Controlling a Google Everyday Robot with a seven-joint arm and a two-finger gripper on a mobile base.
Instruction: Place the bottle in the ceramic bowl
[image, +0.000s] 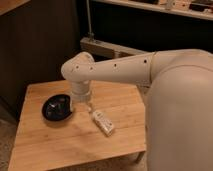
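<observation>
The bottle (103, 123) is small and whitish and lies on its side on the wooden table (45, 145), right of centre. The ceramic bowl (56, 108) is shallow, black and glossy and sits on the table's left part, with nothing seen in it. My gripper (82, 104) hangs under the white wrist, between the bowl's right rim and the bottle's upper end. The wrist hides most of it.
My large white arm (175, 100) fills the right side of the view and covers the table's right edge. Dark cabinets stand behind the table. A pale ledge (105, 47) runs behind the arm. Floor shows at the lower left.
</observation>
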